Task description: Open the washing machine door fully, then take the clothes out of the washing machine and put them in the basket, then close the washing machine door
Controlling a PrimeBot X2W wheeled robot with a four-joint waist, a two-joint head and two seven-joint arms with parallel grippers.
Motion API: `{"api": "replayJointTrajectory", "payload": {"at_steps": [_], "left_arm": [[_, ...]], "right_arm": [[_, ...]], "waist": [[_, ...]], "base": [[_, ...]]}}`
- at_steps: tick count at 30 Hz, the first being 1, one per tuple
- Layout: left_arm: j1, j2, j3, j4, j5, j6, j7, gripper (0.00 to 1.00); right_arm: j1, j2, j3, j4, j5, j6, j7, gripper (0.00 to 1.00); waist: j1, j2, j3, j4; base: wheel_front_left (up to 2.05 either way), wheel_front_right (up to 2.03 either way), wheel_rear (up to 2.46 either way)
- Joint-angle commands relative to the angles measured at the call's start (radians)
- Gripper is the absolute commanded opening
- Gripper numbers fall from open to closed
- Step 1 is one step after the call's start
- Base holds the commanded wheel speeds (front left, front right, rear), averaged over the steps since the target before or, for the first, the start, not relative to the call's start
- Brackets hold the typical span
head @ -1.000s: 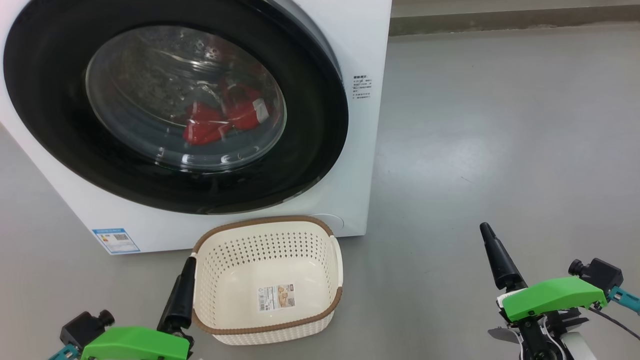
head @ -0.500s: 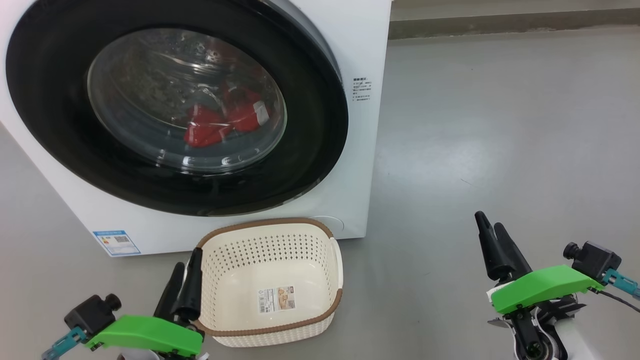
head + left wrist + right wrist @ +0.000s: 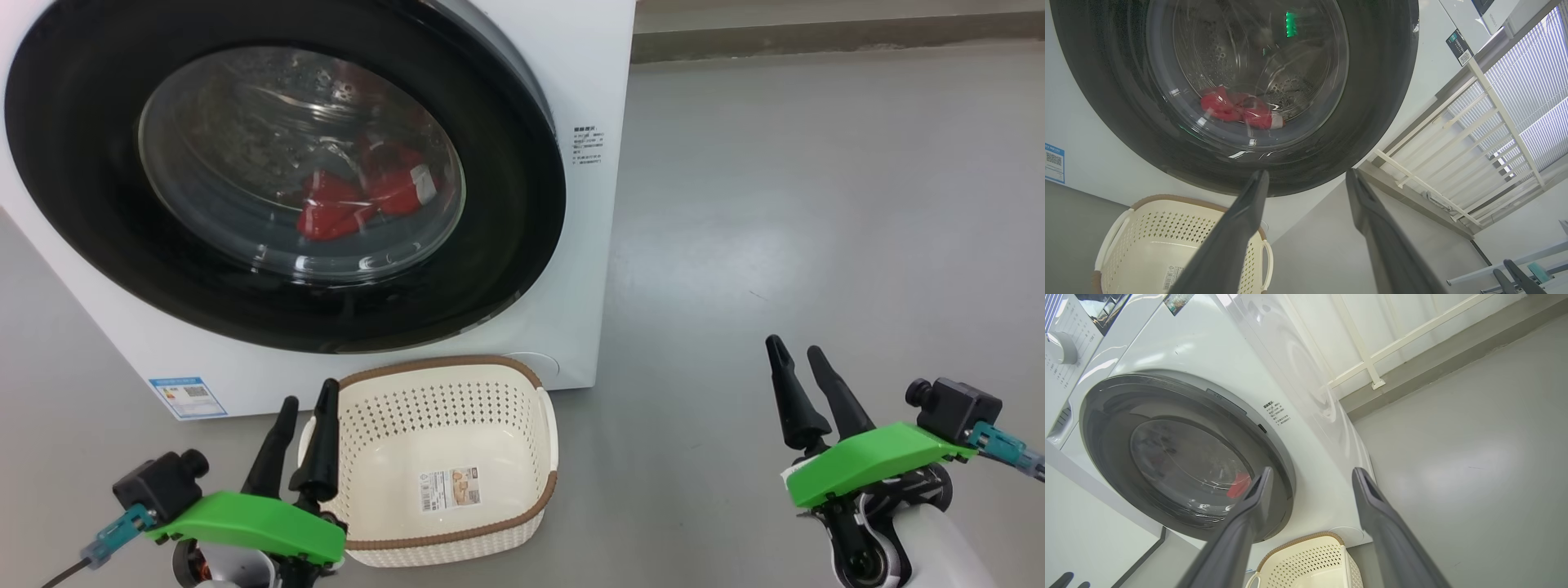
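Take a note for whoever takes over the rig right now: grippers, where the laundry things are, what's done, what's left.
Grippers: left gripper open, empty, beside the left rim of the basket; right gripper open, empty, above bare floor on the right.
Things: washing machine door looks shut; red clothes lie inside, seen through its glass; basket empty on the floor before the washing machine.
Done: nothing.
Left: open the door fully, move the clothes to the basket, close the door.
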Motion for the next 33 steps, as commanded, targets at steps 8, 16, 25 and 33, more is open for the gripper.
{"api": "replayJointTrajectory", "payload": {"at_steps": [8,16,25,33], "left_arm": [[-0.069,0.009,0.004,-0.03,0.098,0.004,-0.035,1.0],[-0.09,0.009,-0.011,-0.018,0.195,0.014,-0.06,1.0],[-0.113,0.01,-0.018,0.001,0.286,0.021,-0.086,1.0],[-0.134,0.011,-0.031,0.014,0.37,0.025,-0.108,1.0]], "right_arm": [[-0.092,-0.005,0.033,-0.005,-0.117,0.0,-0.032,1.0],[-0.119,-0.005,0.049,0.006,-0.222,0.0,-0.057,1.0],[-0.14,-0.004,0.069,0.002,-0.321,0.001,-0.082,1.0],[-0.161,-0.004,0.082,0.01,-0.428,0.001,-0.103,1.0]], "waist": [[-0.0001,-0.0001,0.001,0.0],[-0.0001,-0.0001,-0.001,-0.001],[-0.0001,-0.0001,0.001,-0.008],[-0.0001,-0.0001,-0.01,-0.011]], "base": [[0.0,0.0,0.0],[0.0,0.0,0.0],[0.0,0.0,0.0],[0.0,0.0,0.0]]}}
